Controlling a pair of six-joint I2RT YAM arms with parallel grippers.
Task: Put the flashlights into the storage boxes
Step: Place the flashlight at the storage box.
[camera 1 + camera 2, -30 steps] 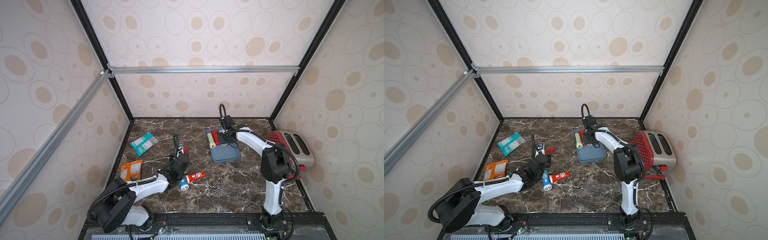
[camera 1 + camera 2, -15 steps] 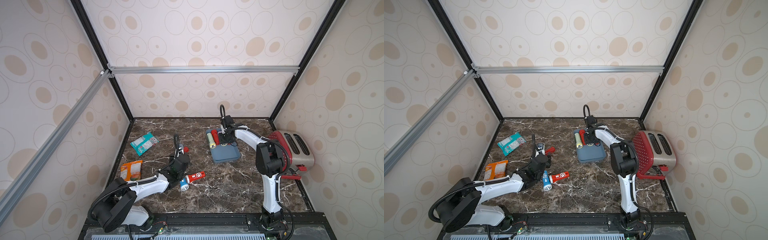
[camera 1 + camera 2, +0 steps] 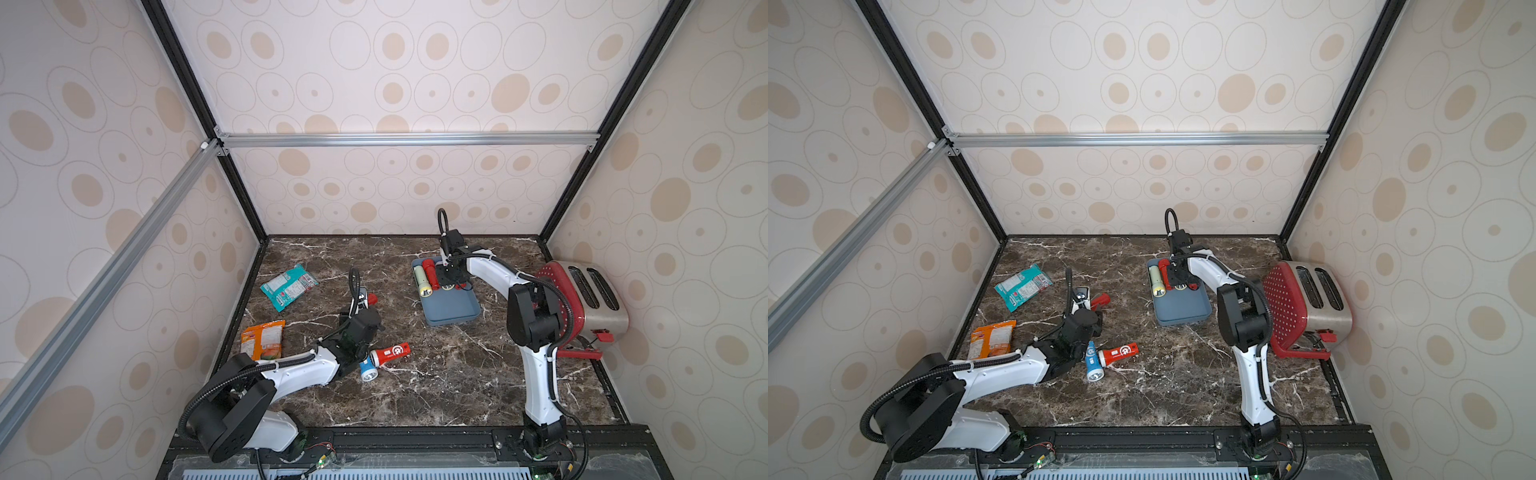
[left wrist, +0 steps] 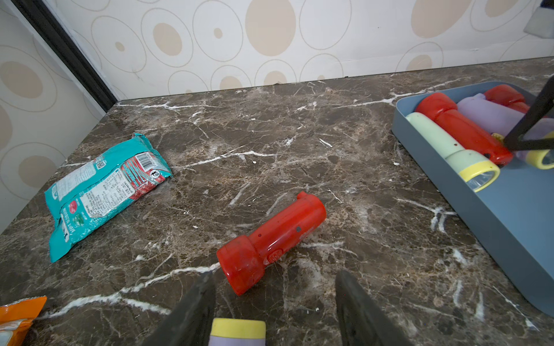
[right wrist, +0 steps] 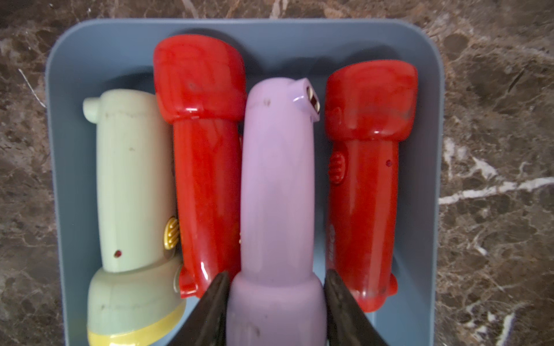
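1. The task looks about half done. A slate-blue storage tray (image 3: 451,309) sits toward the back of the table, right of centre. Four of the eight flashlights lie in it, side by side across its far half. Its near half is bare.
2. In the row are a pale green flashlight (image 5: 132,179), a red flashlight (image 5: 207,149), a lilac flashlight (image 5: 277,194) and a second red flashlight (image 5: 362,179).
3. The right gripper (image 5: 276,274) is clamped on the lilac flashlight's wide head end, low inside the tray. Letting go is probably what comes next.
4. The left gripper (image 4: 274,275) is low over the table's left half, fingers partly apart. A second lilac flashlight (image 4: 237,332) shows between them, but I cannot tell whether it is gripped.
5. Three flashlights lie loose on the table. A loose red flashlight (image 4: 272,242) is just ahead of the left gripper. A blue flashlight (image 3: 368,369) and a red logo flashlight (image 3: 390,352) lie together beside the left arm.
6. The room is a booth with cream walls (image 3: 395,83) printed with beige ovals, black corner posts and aluminium bars.
7. The table (image 3: 436,382) is dark brown marble with white veins.
8. A red dotted toaster (image 3: 590,299) stands at the right edge. A teal snack packet (image 3: 289,286) and an orange snack packet (image 3: 263,338) lie at the left.
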